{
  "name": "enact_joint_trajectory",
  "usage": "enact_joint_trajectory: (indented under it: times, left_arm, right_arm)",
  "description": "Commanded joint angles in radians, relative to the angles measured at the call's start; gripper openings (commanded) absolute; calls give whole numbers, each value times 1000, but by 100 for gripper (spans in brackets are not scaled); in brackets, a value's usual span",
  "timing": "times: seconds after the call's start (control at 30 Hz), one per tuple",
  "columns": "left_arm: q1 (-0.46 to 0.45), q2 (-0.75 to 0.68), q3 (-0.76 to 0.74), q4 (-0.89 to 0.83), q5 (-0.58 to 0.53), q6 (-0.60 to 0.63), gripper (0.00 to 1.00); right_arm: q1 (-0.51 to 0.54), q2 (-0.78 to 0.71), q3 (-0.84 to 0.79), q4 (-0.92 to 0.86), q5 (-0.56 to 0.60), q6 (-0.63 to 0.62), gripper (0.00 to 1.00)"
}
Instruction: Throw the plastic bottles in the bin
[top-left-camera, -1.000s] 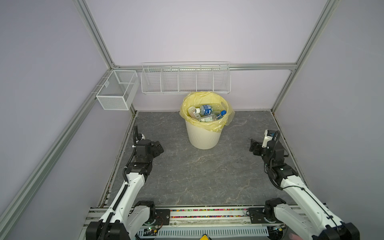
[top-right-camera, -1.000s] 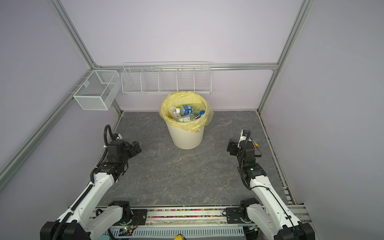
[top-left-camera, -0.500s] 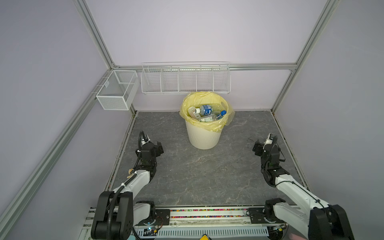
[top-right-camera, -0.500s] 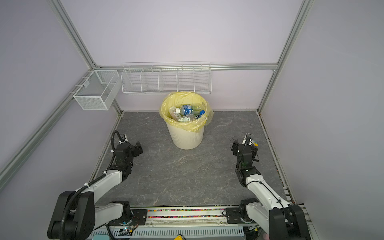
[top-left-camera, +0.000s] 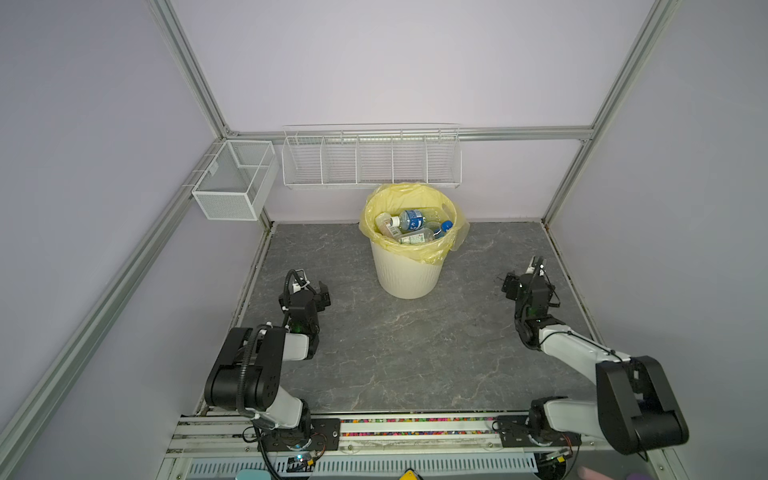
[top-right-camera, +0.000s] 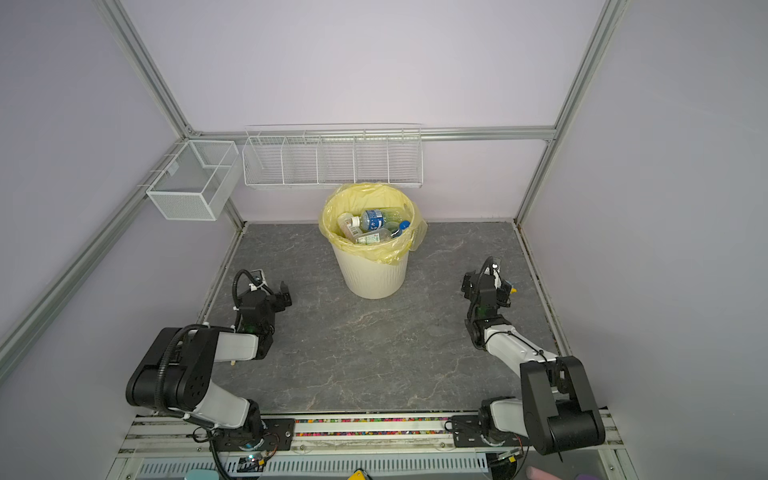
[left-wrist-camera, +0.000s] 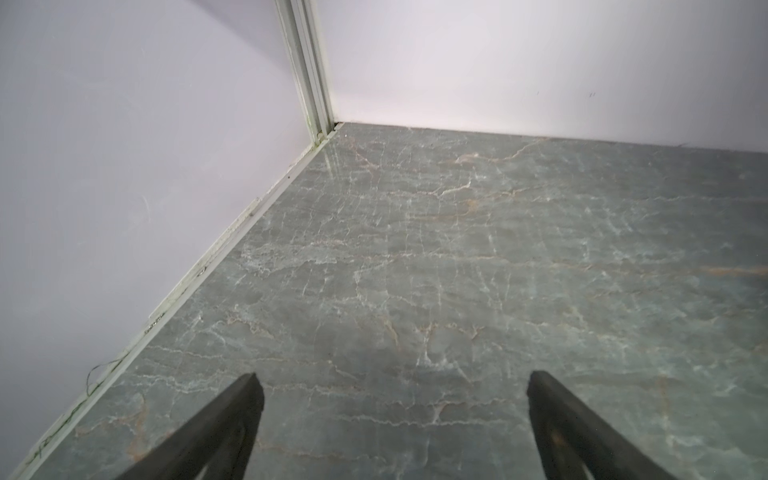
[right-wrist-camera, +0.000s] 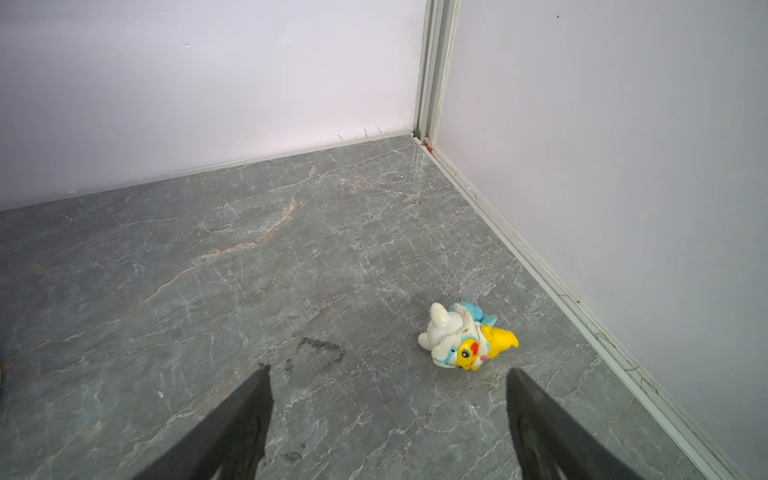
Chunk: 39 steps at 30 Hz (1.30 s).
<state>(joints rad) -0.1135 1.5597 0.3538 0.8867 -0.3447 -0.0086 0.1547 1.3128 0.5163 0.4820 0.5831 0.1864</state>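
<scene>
Clear plastic bottles (top-left-camera: 409, 226) heaped inside yellow-lined cream bin (top-left-camera: 405, 276)

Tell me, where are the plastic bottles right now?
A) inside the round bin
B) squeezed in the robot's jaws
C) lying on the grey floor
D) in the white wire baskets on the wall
A: the plastic bottles lie piled together inside the bin, down in its yellow bag.
</scene>
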Motion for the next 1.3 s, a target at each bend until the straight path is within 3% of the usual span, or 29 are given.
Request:
enact_joint_trajectory:
  times: [0.0,0.3,0.53,0.7,0.83,1.07,1.27]
  left_arm:
    - [-5,2,4,110,-24,20,99]
    - [-5,0,5,105,-23,18,99]
    - [-4,1,7,102,-22,19,99]
    - [-5,2,7,103,-23,18,99]
    - [-5,0,7,103,-24,18,99]
    - [-5,0,7,101,-23,19,99]
    - [-5,1,7,100,-23,18,99]
  right_arm:
    - [-7,-9,-13,30,16,6,89]
    - [-9,-84,-75,-28,30,3,89]
    - [-16,-101,-177,135,92,-61,89]
    - [-26,-60,-250,351,-174,-213,89]
    - [-32,8,-282,480,-119,-212,89]
    - [-35,195,-293,699,-192,-265,89]
    - [-47,231,-214,569,-235,-260,89]
